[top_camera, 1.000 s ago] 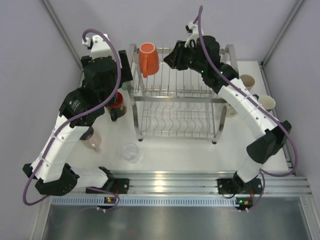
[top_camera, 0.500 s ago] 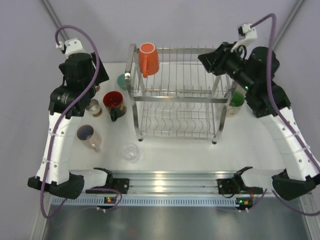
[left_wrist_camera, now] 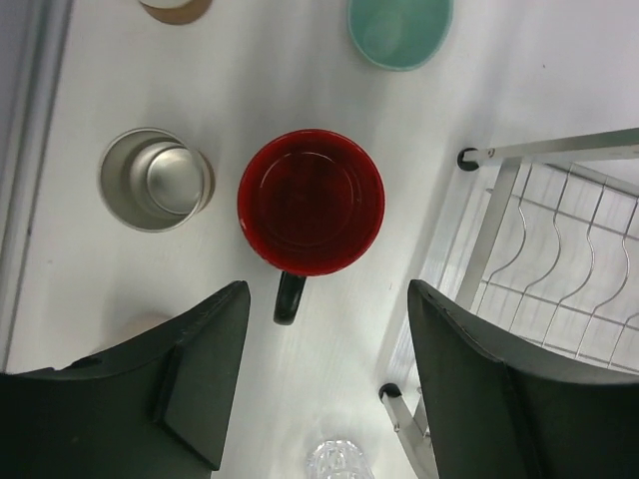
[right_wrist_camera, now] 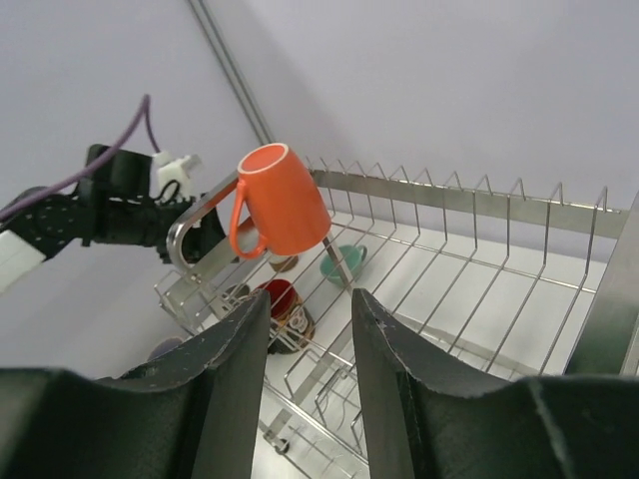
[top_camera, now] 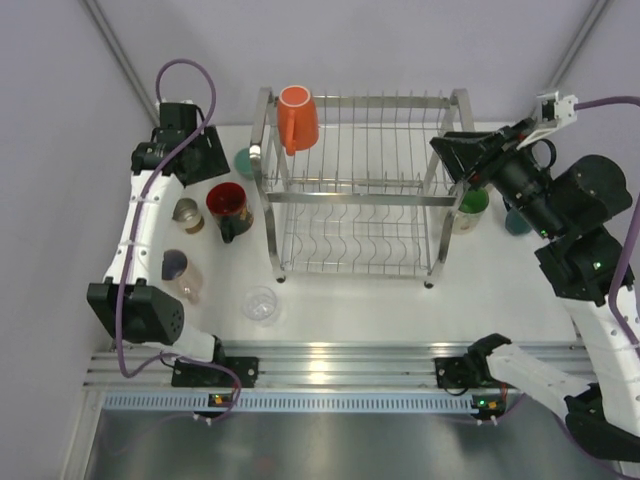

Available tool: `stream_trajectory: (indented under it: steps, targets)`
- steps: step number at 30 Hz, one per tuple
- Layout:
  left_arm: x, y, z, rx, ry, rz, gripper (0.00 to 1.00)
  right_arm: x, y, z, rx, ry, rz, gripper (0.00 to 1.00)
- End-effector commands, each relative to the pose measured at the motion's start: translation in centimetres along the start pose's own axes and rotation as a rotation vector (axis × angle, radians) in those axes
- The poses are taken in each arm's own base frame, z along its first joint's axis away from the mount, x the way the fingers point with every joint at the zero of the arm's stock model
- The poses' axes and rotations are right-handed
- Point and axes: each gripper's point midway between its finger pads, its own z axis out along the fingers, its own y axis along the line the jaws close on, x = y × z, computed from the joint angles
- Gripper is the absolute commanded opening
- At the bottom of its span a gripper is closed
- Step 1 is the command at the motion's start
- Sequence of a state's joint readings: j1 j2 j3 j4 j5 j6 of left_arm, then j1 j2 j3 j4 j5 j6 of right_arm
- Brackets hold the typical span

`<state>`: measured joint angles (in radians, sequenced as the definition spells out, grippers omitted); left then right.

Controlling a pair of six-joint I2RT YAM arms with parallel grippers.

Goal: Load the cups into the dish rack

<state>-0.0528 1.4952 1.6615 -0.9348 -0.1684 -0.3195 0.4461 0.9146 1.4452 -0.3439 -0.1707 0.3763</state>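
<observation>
Ceramic, seemingly: the red-lined mug [left_wrist_camera: 311, 200] stands upright on the table [left_wrist_camera: 260, 70] beside the dish rack [left_wrist_camera: 496, 225]; rigid, glazed, probably weighty and slick; pinch its wall near the handle; left gripper [left_wrist_camera: 327, 299] hangs above, jaws apart, empty; right gripper [right_wrist_camera: 311, 299] gapes too, holding nothing.

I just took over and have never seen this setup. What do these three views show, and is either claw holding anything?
Two robot arms are bolted at the near edge of the table. The overhead view looks down on both; each other view comes from a wrist camera, its own fingers at the bottom. The left gripper hangs open above a red-lined black mug; the right gripper, also open, faces the orange mug on the upper tier of the dish rack. Neither holds anything. Other cups stand on the table beside the rack.
</observation>
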Motion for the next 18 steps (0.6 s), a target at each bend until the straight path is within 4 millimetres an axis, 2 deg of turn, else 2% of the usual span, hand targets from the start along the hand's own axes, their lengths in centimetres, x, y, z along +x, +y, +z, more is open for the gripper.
stream_trajectory:
  steps: [1,3,7,11,18]
  targets:
    - [-0.6,-1.9,1.0,0.133,0.008,0.015,0.70,-1.3,0.9,-1.2,-0.041,-0.044,-0.046,0.40]
    - [0.0,-2.9,1.7,0.181,0.045,0.027,0.70,-1.5,1.1,-1.9,-0.045,-0.049,-0.056,0.41]
    - [2.5,-3.0,5.2,0.177,0.139,0.036,0.70,-1.7,1.4,-2.9,-0.049,-0.067,-0.064,0.41]
    - [5.3,-2.9,7.5,0.175,0.239,0.045,0.65,-1.8,1.4,-3.6,-0.047,-0.080,-0.073,0.41]
    - [8.1,-2.4,10.0,0.150,0.310,0.048,0.63,-1.7,1.3,-3.8,-0.050,-0.089,-0.080,0.41]
